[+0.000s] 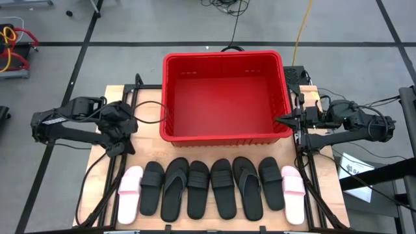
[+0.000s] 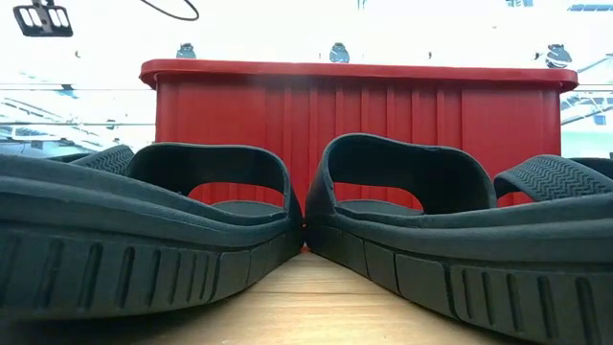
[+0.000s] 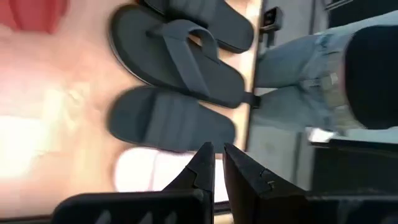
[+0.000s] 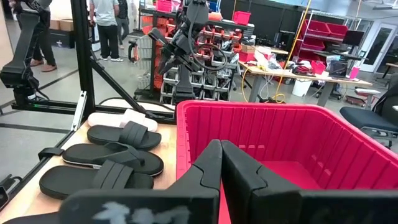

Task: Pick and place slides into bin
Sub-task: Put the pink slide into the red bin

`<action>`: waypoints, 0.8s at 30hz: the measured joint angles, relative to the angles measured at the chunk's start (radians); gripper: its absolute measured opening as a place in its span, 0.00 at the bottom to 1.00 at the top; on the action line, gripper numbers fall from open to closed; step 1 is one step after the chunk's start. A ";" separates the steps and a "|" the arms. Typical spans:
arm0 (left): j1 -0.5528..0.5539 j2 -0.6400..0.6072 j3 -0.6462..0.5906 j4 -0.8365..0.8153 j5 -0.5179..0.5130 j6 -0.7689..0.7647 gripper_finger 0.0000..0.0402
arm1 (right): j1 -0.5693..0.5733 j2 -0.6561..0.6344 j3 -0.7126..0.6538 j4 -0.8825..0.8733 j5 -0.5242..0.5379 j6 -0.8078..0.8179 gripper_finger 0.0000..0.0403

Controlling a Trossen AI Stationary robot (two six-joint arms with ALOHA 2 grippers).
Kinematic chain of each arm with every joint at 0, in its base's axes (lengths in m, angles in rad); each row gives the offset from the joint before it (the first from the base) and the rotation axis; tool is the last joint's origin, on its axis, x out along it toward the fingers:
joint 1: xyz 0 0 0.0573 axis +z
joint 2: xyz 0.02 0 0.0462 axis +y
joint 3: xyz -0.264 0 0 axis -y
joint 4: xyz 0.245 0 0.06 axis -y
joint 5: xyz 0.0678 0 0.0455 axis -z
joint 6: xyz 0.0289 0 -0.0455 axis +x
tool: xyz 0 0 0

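Nearest the low camera: two black slides [image 2: 153, 240] and [image 2: 460, 240] lie side by side on the table, heels toward the lens, touching where their soles meet; the red bin [image 2: 359, 115] stands right behind them.
Row of slides: eight in one line along the table's front edge, in front of the bin, each with its long axis running front to back, at right angles to the row.
Left end: pale pink slide [image 1: 129, 194], then black wide-strap slide [image 1: 152, 188], then black thong slide [image 1: 175, 188].
Middle: two black wide-strap slides [image 1: 198, 189] and [image 1: 222, 188].
Right end: black thong slide [image 1: 247, 187], black wide-strap slide [image 1: 271, 183], pale pink slide [image 1: 293, 194].
Bin: at the back middle of the table [image 1: 107, 104], nothing in it.
Left gripper [image 1: 123, 151]: beside the bin's left wall, fingers drawn narrow with a thin gap between them, holding nothing; its wrist view looks down on the left pink slide [image 3: 155, 174], which lies just ahead of the tips.
Right gripper [image 1: 281, 120]: at the bin's right rim, fingers pressed together, holding nothing, pointing across the bin.
Key relation: the left pink slide lies toward the front edge from the left gripper, and that arm looks nearer to a slide than the right one.
Judgement: no slide is in the bin yet; a grasp across the pink slide's width seems the natural start.
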 joint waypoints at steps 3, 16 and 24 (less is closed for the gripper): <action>0.001 0.000 -0.001 -0.001 -0.055 -0.014 0.06 | 0.000 0.000 0.000 0.000 0.000 0.000 0.00; 0.001 0.000 -0.001 -0.032 -0.130 -0.012 0.06 | 0.000 0.000 0.000 0.000 0.001 0.001 0.00; 0.001 0.000 -0.001 -0.064 -0.198 -0.052 0.07 | 0.000 0.000 0.000 0.000 0.001 0.001 0.00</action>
